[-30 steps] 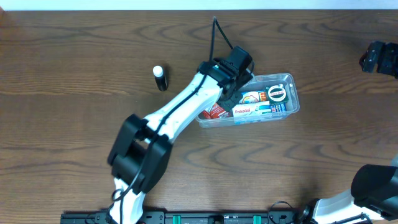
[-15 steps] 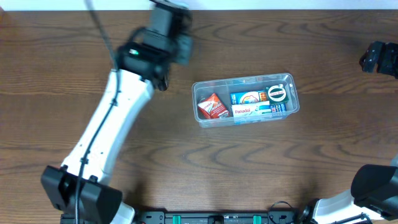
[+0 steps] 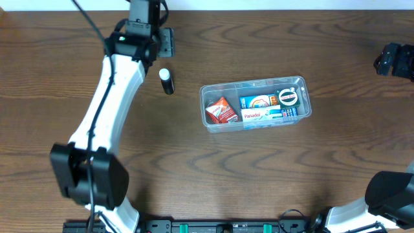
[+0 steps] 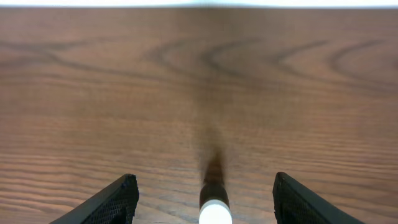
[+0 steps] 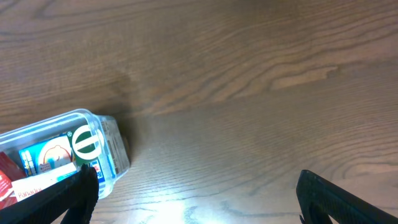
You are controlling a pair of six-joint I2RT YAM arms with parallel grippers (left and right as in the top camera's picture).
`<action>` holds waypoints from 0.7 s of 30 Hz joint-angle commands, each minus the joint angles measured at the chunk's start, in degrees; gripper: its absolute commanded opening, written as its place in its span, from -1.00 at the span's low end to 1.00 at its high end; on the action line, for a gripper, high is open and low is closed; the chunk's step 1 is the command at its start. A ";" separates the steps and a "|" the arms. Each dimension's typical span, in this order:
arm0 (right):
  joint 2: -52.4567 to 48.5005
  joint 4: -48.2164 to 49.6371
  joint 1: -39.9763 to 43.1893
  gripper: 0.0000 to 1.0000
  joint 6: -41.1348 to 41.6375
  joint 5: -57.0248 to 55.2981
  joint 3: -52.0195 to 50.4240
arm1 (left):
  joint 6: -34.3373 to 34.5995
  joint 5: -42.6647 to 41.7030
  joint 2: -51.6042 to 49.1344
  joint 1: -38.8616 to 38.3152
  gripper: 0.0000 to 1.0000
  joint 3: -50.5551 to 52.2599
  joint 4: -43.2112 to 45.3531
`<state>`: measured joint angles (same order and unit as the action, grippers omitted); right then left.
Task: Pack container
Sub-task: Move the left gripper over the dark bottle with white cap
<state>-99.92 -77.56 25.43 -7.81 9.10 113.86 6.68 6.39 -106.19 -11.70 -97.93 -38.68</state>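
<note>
The left gripper (image 4: 203, 177), spread and empty, is lined up on the capped tube (image 3: 167, 81) left of the container (image 3: 305, 97), a descent and a closing being called for next.

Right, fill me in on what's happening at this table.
A two-armed robot is packing a clear tub. A red packet and a box are among the things in it. The left hand, open, is lined up on a black tube with a white cap, which stands on the table left of the tub, not gripped. The right hand is open and empty.
</note>
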 commanded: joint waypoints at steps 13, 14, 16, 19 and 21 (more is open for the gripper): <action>0.37 -0.07 0.28 0.99 0.00 0.13 0.76 | 8.68 0.09 -9.53 0.28 0.41 -0.52 -2.49; 0.37 -0.07 0.26 0.99 0.00 0.15 0.79 | 8.70 0.09 -9.94 0.28 0.41 -0.48 -2.62; 0.37 -0.07 0.26 0.99 0.02 0.13 0.79 | 8.70 0.07 -10.58 0.28 0.41 -0.44 -2.86; 0.37 -0.07 0.28 0.99 0.02 0.15 0.79 | 8.70 0.07 -11.04 0.28 0.27 -0.44 -3.91; 0.37 -0.07 0.26 0.98 0.02 0.15 0.79 | 8.70 0.07 -11.17 0.28 0.22 -0.44 -4.59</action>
<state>-99.92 -77.56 25.43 -7.79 9.10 113.86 15.05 6.37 -117.05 -11.66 -97.93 -42.63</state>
